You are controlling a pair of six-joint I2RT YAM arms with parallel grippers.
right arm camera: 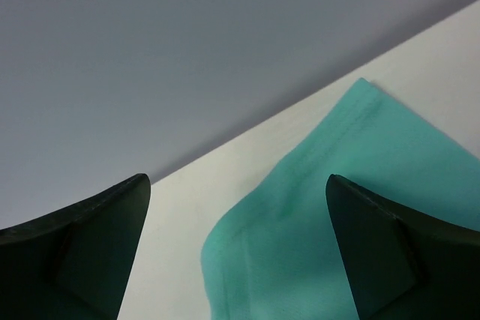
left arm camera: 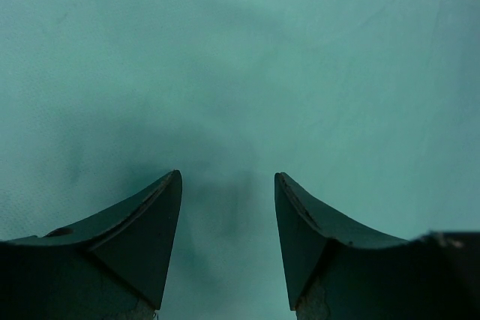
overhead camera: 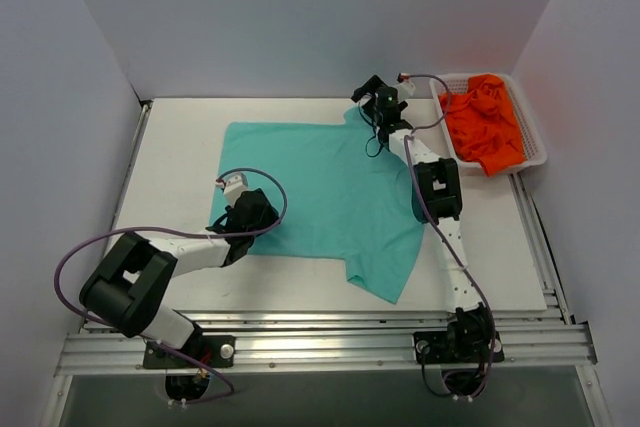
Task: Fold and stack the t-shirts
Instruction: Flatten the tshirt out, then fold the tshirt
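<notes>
Left pincer (left arm camera: 228, 175), right pincer (right arm camera: 238, 177), both agape over teal t-shirt (overhead camera: 320, 187)

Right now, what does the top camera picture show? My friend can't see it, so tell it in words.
A teal t-shirt lies spread on a white table. The left pincer sits at its near left edge, the right pincer at its far right corner. Orange t-shirts fill a white basket at far right.

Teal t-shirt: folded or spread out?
Spread out. The teal t-shirt lies flat across the table, one sleeve sticking out toward the near edge; no folded layers show.
</notes>
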